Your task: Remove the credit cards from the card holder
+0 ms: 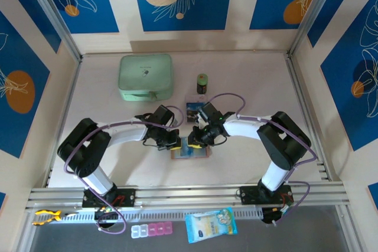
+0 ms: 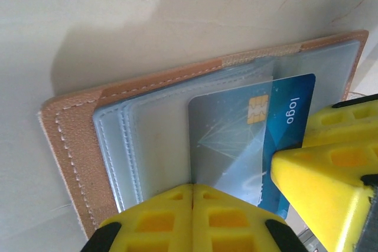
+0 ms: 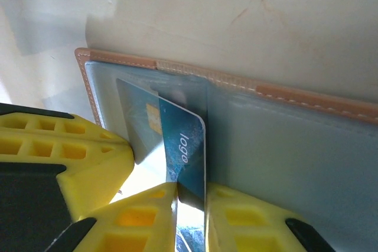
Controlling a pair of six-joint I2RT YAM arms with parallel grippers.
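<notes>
Although the overhead view places both arms over one spot near the front of the pale bench (image 1: 248, 75), we read little detail there: the left hand (image 1: 168, 141) and right hand (image 1: 198, 140) meet above the salmon-pink, leather-like folding card holder (image 1: 201, 153), which lies open and flat.

From the left wrist camera we see the card holder (image 2: 71, 140) with its stitched border and clear inner pockets. A dark blue credit card (image 2: 289, 116) with a gold chip and the word "logo" stands part way out of one pocket. The left hand (image 2: 192, 205) is closed, pad against pad, with nothing visibly between them, low over the pocket edge.

From the right wrist camera we see the right hand (image 3: 190, 196) narrowed onto the credit card (image 3: 183, 146), whose free end sits between its two pads over the card holder (image 3: 295, 95).

Overhead, a second blue card (image 1: 194, 112) lies just behind the hands. Farther back stand a mint-green zip case (image 1: 146, 77) and a small green-capped bottle (image 1: 202, 84). Bare bench lies open to both sides.
</notes>
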